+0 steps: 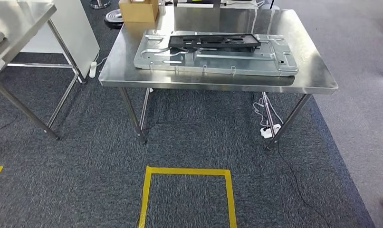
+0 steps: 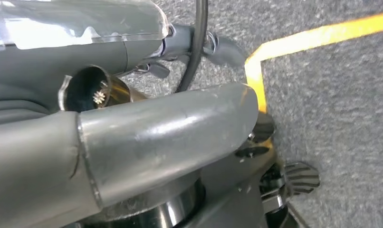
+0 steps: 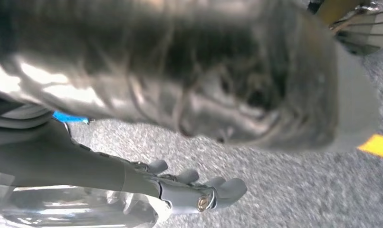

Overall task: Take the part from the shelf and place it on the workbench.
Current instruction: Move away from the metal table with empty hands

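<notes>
A black frame-like part lies flat on a large silver sheet-metal panel, which rests on the steel workbench straight ahead. Both arms hang down over the carpet. My left hand holds nothing; its thick grey thumb stands apart from the darker fingers. My right hand is also empty, with its dark fingers loosely bent and apart from the blurred thumb.
A second steel table stands at the left with a white panel beside it. A cardboard box sits at the workbench's far left corner. Yellow floor tape marks a square before the bench. Cables and a power strip lie under it.
</notes>
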Available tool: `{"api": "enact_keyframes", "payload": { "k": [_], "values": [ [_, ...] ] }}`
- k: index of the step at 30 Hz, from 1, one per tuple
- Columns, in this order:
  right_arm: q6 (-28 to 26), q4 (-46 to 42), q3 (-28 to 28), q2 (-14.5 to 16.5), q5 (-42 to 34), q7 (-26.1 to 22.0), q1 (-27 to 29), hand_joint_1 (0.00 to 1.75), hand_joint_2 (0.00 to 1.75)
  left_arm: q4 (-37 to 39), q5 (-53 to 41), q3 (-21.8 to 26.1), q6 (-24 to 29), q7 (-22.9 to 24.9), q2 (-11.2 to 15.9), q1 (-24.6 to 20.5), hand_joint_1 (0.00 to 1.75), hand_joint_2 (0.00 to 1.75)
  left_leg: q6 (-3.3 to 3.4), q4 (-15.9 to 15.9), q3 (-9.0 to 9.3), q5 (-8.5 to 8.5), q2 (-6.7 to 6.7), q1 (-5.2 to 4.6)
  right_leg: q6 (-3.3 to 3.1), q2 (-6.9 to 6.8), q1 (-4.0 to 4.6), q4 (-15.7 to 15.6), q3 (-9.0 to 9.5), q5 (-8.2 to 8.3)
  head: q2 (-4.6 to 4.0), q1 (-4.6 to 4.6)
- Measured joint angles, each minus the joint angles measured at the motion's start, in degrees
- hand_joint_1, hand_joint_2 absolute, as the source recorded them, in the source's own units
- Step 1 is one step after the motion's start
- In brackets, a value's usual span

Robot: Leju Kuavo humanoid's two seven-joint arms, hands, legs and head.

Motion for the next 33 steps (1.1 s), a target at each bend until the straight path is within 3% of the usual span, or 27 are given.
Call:
{"api": "enact_keyframes", "payload": {
  "k": [2,3,4,5,7,9,13,15,17,18,19,20,22,24,28,30,32,33],
  "values": [
    [0.00,0.07,-0.01,0.03,0.02,-0.01,0.10,0.00,0.00,0.00,-0.08,0.01,0.01,-0.04,-0.04,0.08,0.00,0.00,0.27,0.37,-1.13,0.57,0.17,-0.11,0.29,0.03,-0.02,7.73,-2.68,-4.36,0.00,-0.02],
    [0.00,0.09,-0.02,0.03,0.02,-0.01,0.14,0.00,0.00,0.00,-0.12,0.01,0.01,-0.05,-0.05,0.14,0.00,0.00,0.25,0.63,-1.64,0.77,0.27,-0.16,0.38,0.04,-0.03,9.92,-3.10,-5.21,0.00,-0.02],
    [0.00,0.09,-0.04,0.03,0.02,-0.01,0.19,0.00,0.00,0.00,-0.15,0.01,0.00,-0.05,-0.05,0.21,0.00,0.00,0.19,0.92,-2.05,0.90,0.34,-0.18,0.41,0.04,-0.04,9.83,-2.30,-4.95,0.00,-0.02],
    [0.00,0.09,-0.07,0.03,0.02,-0.01,0.23,0.00,0.00,0.00,-0.18,0.01,-0.01,-0.05,-0.07,0.25,0.00,0.00,0.12,1.24,-2.33,0.97,0.40,-0.18,0.35,0.00,-0.05,7.29,-0.27,-3.76,0.00,-0.02],
    [0.00,0.09,-0.18,0.03,0.02,-0.02,0.22,0.00,0.00,0.00,-0.19,0.01,-0.01,-0.06,-0.11,0.26,0.00,0.00,-0.16,2.03,-2.78,0.90,0.51,-0.27,0.01,-0.22,0.04,-0.97,5.13,-1.22,0.00,-0.02],
    [0.00,0.09,-0.27,0.03,0.02,-0.05,0.14,0.00,0.00,0.00,-0.19,0.01,-0.01,-0.08,-0.14,0.22,0.00,0.00,-0.68,2.72,-3.25,0.79,0.61,-0.49,-0.60,-0.39,0.26,-5.60,7.60,-0.47,0.00,-0.03],
    [-0.01,0.13,-0.32,0.09,0.03,-0.08,0.24,0.00,0.00,0.00,-0.19,0.01,-0.01,-0.13,-0.13,0.16,0.00,0.00,-1.93,3.83,-3.86,0.11,0.41,-0.40,-1.99,-0.21,0.15,-6.31,7.35,0.00,0.00,-0.04],
    [-0.02,0.14,-0.35,0.14,0.03,-0.08,0.18,0.00,0.00,0.00,-0.19,0.01,-0.02,-0.13,-0.12,0.19,0.00,0.00,-2.54,8.52,-6.02,-3.06,-0.11,-0.12,-2.68,-0.21,-0.04,-6.55,7.04,0.42,0.00,-0.04],
    [-0.02,0.15,-0.37,0.13,0.02,-0.08,0.17,0.00,0.00,0.00,-0.19,0.01,-0.03,-0.12,-0.12,0.23,0.00,0.00,-2.97,16.51,-9.72,-6.95,-0.33,0.14,-2.95,-0.15,0.01,-6.49,6.51,0.66,0.00,-0.05],
    [-0.02,0.16,-0.38,0.14,0.02,-0.08,0.22,0.00,0.00,0.00,-0.20,0.01,-0.03,-0.12,-0.12,0.29,0.00,0.00,-3.12,19.35,-10.99,-7.79,-0.34,0.26,-2.95,-0.09,0.02,-6.43,6.32,0.75,0.00,-0.05],
    [-0.02,0.19,-0.38,0.14,0.02,-0.08,0.27,0.00,0.00,0.00,-0.20,0.01,-0.03,-0.12,-0.12,0.36,0.00,0.00,-3.21,20.13,-11.28,-7.46,-0.34,0.37,-2.89,0.00,0.01,-6.36,6.18,0.83,0.00,-0.05],
    [-0.02,0.22,-0.39,0.15,0.02,-0.08,0.30,0.00,0.00,0.00,-0.21,0.01,-0.03,-0.12,-0.12,0.43,0.00,0.00,-3.24,18.57,-10.40,-6.06,-0.34,0.49,-2.82,0.11,-0.01,-6.27,6.13,0.89,0.00,-0.05],
    [-0.02,0.27,-0.39,0.17,0.02,-0.11,0.28,0.00,0.00,0.00,-0.21,0.01,-0.03,-0.13,-0.12,0.47,0.00,0.00,-3.10,10.49,-6.24,-2.15,-0.50,0.67,-2.56,0.36,-0.06,-6.01,6.08,0.95,0.00,-0.05],
    [-0.02,0.29,-0.39,0.18,0.02,-0.15,0.19,0.00,0.00,0.00,-0.21,0.01,-0.03,-0.15,-0.12,0.40,0.00,0.00,-2.71,4.39,-3.44,-0.18,-0.78,0.54,-1.94,0.58,0.03,-5.67,5.84,1.02,0.00,-0.04],
    [-0.04,0.31,-0.47,0.17,0.02,-0.17,0.19,0.00,0.00,0.00,-0.21,0.02,-0.02,-0.16,-0.09,0.46,0.00,0.00,-1.33,3.04,-3.44,0.55,-0.65,0.35,-0.41,0.69,-0.05,-5.46,5.33,1.03,0.00,-0.03],
    [-0.08,0.33,-0.56,0.17,0.02,-0.17,0.21,0.00,0.00,0.00,-0.21,0.03,-0.02,-0.16,-0.11,0.42,0.00,0.00,-0.38,2.56,-3.63,1.27,-0.33,0.54,0.10,0.61,-0.22,-1.87,3.61,-1.61,0.00,0.00],
    [-0.09,0.35,-0.60,0.17,0.02,-0.16,0.23,0.00,0.00,0.00,-0.21,0.04,-0.03,-0.16,-0.12,0.42,0.00,0.00,0.10,2.56,-4.09,1.56,-0.01,0.39,0.41,0.50,-0.28,5.58,0.32,-5.65,0.00,0.00],
    [-0.09,0.36,-0.61,0.18,0.02,-0.16,0.26,0.00,0.00,0.00,-0.21,0.04,-0.03,-0.16,-0.12,0.46,0.00,0.00,0.18,2.61,-4.28,1.61,0.19,0.29,0.52,0.49,-0.31,8.78,-1.03,-6.86,0.00,-0.01]
  ]
}}
